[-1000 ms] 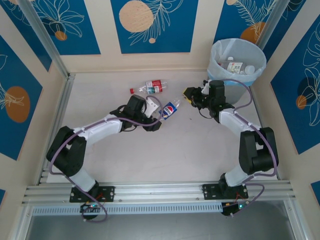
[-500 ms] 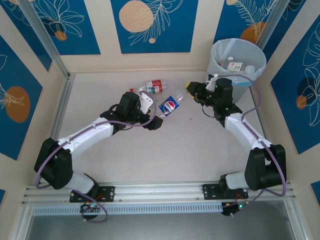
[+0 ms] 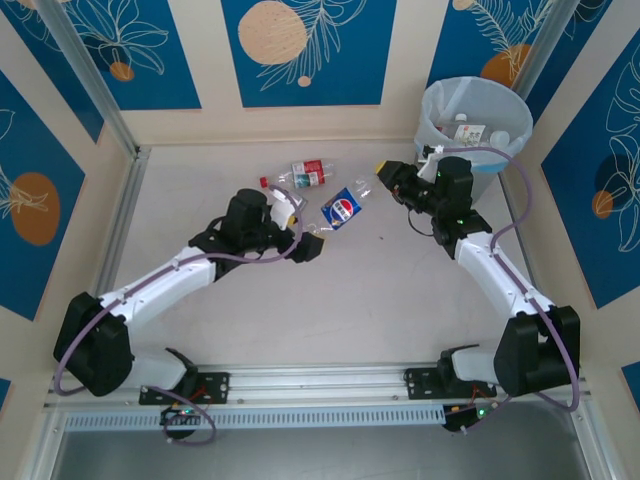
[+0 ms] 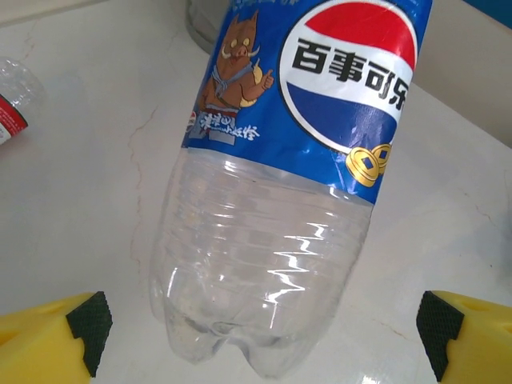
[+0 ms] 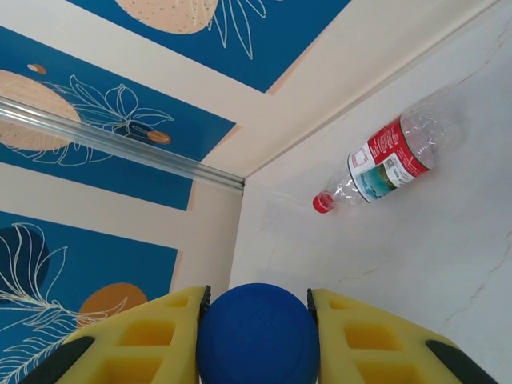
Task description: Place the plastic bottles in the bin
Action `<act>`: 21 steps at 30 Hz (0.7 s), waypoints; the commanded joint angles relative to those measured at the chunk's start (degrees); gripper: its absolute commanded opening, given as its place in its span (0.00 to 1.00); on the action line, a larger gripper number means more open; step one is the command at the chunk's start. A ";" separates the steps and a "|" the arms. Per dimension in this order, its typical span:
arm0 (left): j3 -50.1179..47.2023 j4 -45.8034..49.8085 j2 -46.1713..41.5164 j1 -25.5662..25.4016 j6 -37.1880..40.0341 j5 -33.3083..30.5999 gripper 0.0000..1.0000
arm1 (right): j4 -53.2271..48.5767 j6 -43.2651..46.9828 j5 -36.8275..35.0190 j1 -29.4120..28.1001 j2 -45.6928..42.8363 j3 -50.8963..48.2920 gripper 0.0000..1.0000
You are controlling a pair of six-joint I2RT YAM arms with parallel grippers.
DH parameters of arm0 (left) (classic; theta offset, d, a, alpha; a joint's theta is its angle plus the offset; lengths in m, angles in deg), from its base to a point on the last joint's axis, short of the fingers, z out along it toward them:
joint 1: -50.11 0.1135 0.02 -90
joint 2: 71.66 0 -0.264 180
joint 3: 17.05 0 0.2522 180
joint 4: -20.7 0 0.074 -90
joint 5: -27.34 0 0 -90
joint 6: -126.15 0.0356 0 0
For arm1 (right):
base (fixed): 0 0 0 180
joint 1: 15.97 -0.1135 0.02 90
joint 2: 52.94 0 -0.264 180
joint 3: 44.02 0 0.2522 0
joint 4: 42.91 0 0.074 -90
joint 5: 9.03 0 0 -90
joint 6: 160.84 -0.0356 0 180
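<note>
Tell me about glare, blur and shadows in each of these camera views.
Left wrist view: the Pepsi bottle is sharp, with white glints on its clear ribbed lower half. Right wrist view: the blue cap near the lens looks soft, while the red-labelled bottle is crisp. Top external view: even light, only soft shadows on the table.

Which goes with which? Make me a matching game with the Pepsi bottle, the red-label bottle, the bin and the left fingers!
Things:
1. Pepsi bottle
2. red-label bottle
3. bin
4. left fingers

States:
A. has bottles inside
B. spread wide open
C. lying on the table, untouched
D. blue cap pinched by the right fingers

Pairs: 1-D, 2-C, 3-A, 4-B
</note>
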 commanded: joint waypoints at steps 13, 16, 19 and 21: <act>-10.19 -8.05 -5.35 7.28 -16.04 -21.16 0.99 | -1.64 2.04 -15.95 -0.04 -11.84 -2.69 0.00; -12.77 -13.38 -6.21 7.32 -16.85 -16.61 0.99 | 0.45 0.13 -19.15 0.42 -14.21 -3.06 0.00; -14.80 -18.18 -7.09 7.32 -18.70 -15.03 0.99 | 2.55 -0.45 -23.27 0.57 -15.26 -1.74 0.00; -15.99 -20.89 -7.46 7.27 -19.96 -14.97 0.99 | 4.97 0.28 -26.28 0.70 -15.01 -0.64 0.00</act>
